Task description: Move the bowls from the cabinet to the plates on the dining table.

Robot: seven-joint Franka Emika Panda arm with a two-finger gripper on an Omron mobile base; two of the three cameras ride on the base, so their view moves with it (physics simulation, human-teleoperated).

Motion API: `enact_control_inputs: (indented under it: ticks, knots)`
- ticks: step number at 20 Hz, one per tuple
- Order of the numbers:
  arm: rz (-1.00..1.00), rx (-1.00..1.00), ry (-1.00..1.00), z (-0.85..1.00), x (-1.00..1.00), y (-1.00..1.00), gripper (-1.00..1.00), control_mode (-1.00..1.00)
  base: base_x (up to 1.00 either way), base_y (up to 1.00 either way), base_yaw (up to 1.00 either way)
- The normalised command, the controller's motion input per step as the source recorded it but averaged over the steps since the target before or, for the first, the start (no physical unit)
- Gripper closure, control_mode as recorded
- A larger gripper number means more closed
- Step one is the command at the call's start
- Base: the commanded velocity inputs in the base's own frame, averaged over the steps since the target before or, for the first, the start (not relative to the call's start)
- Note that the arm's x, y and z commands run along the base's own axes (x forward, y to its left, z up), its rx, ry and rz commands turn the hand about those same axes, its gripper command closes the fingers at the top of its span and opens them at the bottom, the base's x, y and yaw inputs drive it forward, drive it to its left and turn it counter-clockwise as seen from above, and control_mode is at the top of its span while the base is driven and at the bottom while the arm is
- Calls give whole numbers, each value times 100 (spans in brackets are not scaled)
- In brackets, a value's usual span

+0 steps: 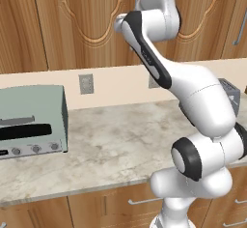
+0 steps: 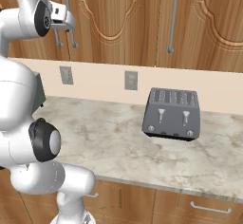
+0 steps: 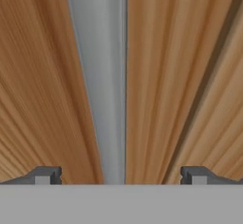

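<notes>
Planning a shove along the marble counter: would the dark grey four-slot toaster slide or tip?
The dark grey four-slot toaster looks low and wide, so it would probably slide, not tip. The polished marble counter likely offers little grip. Its boxy metal-looking body seems stiff and fairly heavy.

Cabinet (image 2: 142,23) hangs on the wall above the counter (image 2: 118,142), doors closed. Handles (image 2: 173,21) run vertically on the doors. Gripper (image 3: 121,175) sits up against a cabinet door, its fingertips (image 3: 45,175) either side of one handle (image 3: 102,76), close to the wood.

Toaster oven (image 1: 31,123) stands at the counter's left end, against the back wall. Toaster (image 2: 172,114) stands toward the counter's right, near the back edge, well apart from the toaster oven. Two wall outlets (image 2: 131,80) sit on the backsplash between them, below the cabinet. Drawers (image 2: 199,206) lie under the counter's front edge.
</notes>
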Motion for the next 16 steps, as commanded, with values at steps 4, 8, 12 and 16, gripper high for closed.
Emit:
enact_control_inputs:
  ticks: [4, 8, 12, 16]
  knots:
    - [0, 0, 0, 0, 28, 1, -100, -100, 0, 0, 0]
    - [0, 0, 0, -6, 37, 0, -100, -100, 0, 0, 0]
    - [0, 0, -5, -34, 49, 0, -100, -100, 0, 0, 0]
    - [0, 0, -13, -43, 48, 0, -100, -100, 0, 0, 0]
